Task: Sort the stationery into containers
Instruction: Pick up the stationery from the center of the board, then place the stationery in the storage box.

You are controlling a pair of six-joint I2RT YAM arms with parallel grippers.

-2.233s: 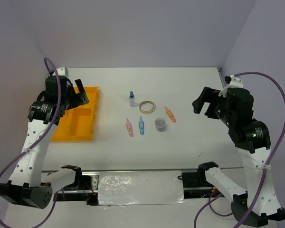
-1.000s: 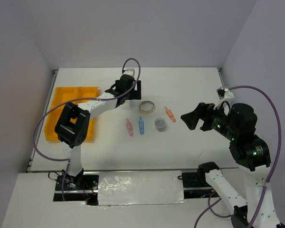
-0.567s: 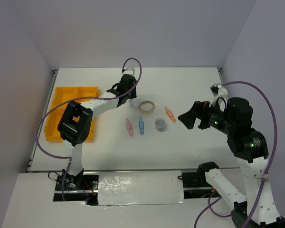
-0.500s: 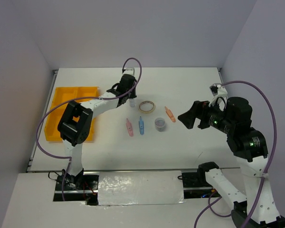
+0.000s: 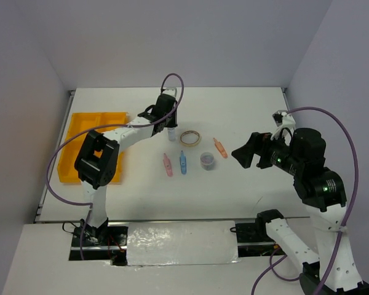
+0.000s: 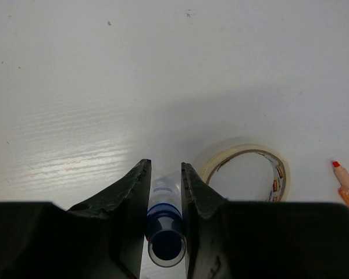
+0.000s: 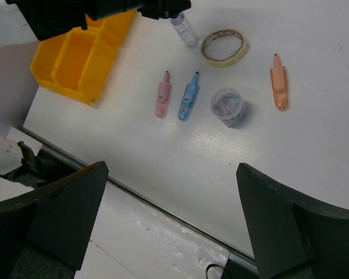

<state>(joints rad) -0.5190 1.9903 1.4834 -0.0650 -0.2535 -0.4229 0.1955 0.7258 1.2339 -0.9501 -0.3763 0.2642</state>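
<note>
6 small stationery pieces lay on the white table (image 5: 252, 110), all of them outside the flat, bright yellow-orange plastic tray (image 5: 71, 166) at the far left, whose rectangular compartments showed as open-topped bins in the right wrist view (image 7: 75, 58).

Well to the right of the tray stood the small clear bottle with a blue cap (image 5: 171, 133). In the left wrist view it was a see-through tube with a dark blue round cap pointing at the camera (image 6: 164, 224). The left gripper (image 6: 164, 171) had its 2 black fingers (image 6: 136, 186) drawn in narrow, one against each side of the bottle, so the bottle sat directly between them.

Nearer the arms lay a pink clip-like piece (image 5: 168, 165) and a blue clip-like piece (image 5: 183, 163), side by side and almost parallel, close but apart. Just beside the bottle, to its right, a beige tape ring (image 5: 183, 141) lay flat, near the right finger but not touching it (image 6: 244, 150). A clear round tub sat near the ring on its near side, and an orange clip-like piece (image 5: 220, 147) lay just right of both.

At the right, the right gripper (image 5: 243, 155) hung above the table, its 2 fingers spread wide (image 7: 170, 168), holding nothing and well apart from every piece.
</note>
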